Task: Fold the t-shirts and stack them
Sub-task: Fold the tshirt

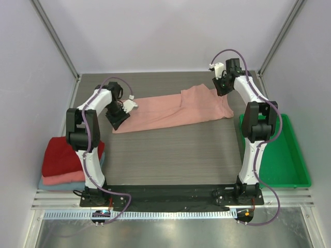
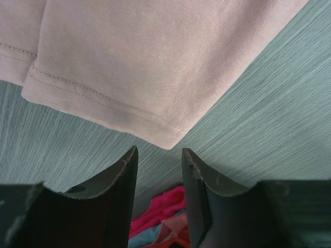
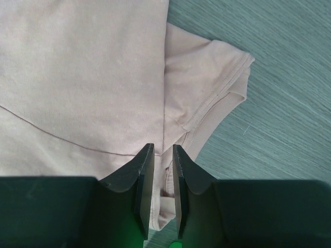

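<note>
A dusty-pink t-shirt [image 1: 170, 111] lies spread across the far middle of the table, plain side up, no print showing. My left gripper [image 1: 118, 118] hovers at its lower left corner. In the left wrist view the jaws [image 2: 159, 152] are open and empty, just short of the hem corner [image 2: 168, 138]. My right gripper [image 1: 221, 85] is over the shirt's far right end. In the right wrist view its jaws [image 3: 163, 150] stand a narrow gap apart above the fabric beside a sleeve [image 3: 214, 85], gripping nothing. Folded dark red [image 1: 64, 155], salmon-pink [image 1: 62, 179] and light-blue [image 1: 54, 186] shirts are stacked at near left.
A green plastic tray [image 1: 282, 155] sits at the right edge of the table beside the right arm. White walls and metal posts close in the back and sides. The folded stack also shows between my left fingers [image 2: 160, 217].
</note>
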